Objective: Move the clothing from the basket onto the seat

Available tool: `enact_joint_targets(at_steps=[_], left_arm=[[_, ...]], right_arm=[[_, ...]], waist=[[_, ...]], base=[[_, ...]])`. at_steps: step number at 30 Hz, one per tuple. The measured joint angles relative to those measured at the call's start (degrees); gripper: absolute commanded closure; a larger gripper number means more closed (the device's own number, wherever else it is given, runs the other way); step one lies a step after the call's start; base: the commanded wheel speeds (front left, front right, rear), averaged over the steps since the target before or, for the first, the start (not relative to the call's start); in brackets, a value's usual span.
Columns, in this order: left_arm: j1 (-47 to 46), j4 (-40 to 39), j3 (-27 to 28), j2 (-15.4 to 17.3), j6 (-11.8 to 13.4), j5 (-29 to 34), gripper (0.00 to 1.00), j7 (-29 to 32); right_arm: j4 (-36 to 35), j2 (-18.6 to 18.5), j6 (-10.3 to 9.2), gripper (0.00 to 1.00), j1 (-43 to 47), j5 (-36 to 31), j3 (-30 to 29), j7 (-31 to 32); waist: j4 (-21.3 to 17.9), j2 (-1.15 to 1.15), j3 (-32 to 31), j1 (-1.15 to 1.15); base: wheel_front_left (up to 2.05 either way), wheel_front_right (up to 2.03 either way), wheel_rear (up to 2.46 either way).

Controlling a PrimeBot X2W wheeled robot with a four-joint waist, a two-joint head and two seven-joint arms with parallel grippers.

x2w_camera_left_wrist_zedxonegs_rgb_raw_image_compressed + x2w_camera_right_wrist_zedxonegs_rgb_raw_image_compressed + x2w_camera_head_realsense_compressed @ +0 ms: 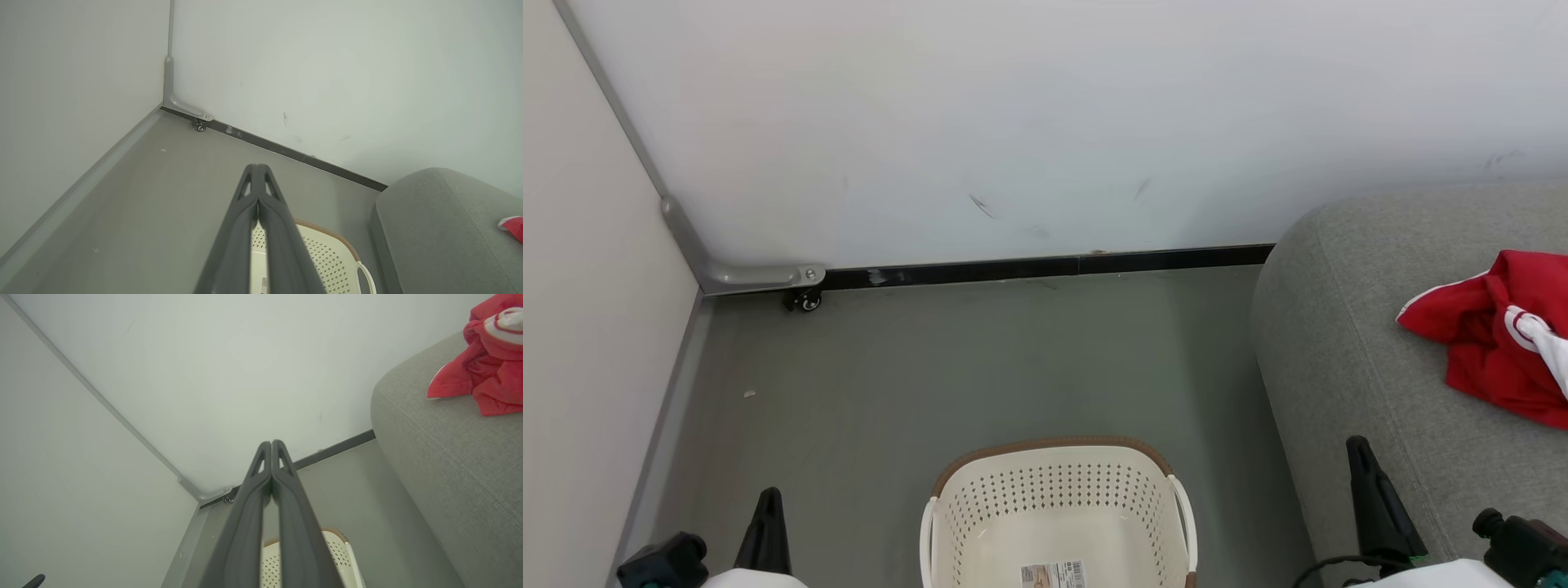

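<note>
The red clothing [1494, 335] with white trim lies bunched on the grey seat [1347, 343] at the right, and shows again as clothing [486, 375] on the seat [449, 457] and as a red corner of clothing [512, 226] on the seat [441, 228]. The cream basket [1058, 498] stands on the floor at bottom centre, its inside bare but for a label sticker [1054, 574]. My left gripper [770, 494] is shut with nothing in it, left of the basket. My right gripper [1357, 445] is shut and empty, over the seat's left edge. Each wrist view has its fingertips pressed together: left gripper [258, 166], right gripper [271, 442].
Two white wall panels meet in a corner at the far left, joined by a grey metal bracket [760, 276] with a small caster [805, 300]. A dark baseboard [1045, 268] runs along the back wall. Grey floor [947, 367] lies between the walls, basket and seat.
</note>
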Motion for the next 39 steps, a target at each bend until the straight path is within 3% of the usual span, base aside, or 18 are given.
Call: enact_joint_targets(at_steps=[11,20,25,39], left_arm=[[-0.89,-0.01,1.68,-0.8,-2.03,-8.75,1.0,2.75],[-1.11,-0.03,2.96,-1.21,-3.54,-15.97,1.0,4.54],[-1.17,-0.04,3.64,-1.46,-4.2,-19.91,1.0,5.52],[-2.41,0.03,5.5,-2.11,-6.98,-31.17,1.0,7.89]], right_arm=[[0.25,-0.34,-0.01,1.0,-1.12,9.2,-0.6,1.77],[0.92,-0.85,-0.01,1.0,-1.58,16.86,-0.98,3.08],[1.19,-1.13,-0.01,1.0,-2.5,21.18,-1.25,3.89],[2.56,-1.74,-0.01,1.0,-4.68,32.95,-1.98,5.81]], waist=[[-0.13,0.0,-0.19,0.62],[-0.24,0.0,-0.32,0.81],[-0.32,0.0,-0.23,0.73],[-0.51,0.0,0.67,0.06]], base=[[0.0,0.0,0.0],[0.0,0.0,0.0],[0.0,0.0,0.0],[0.0,0.0,0.0]])
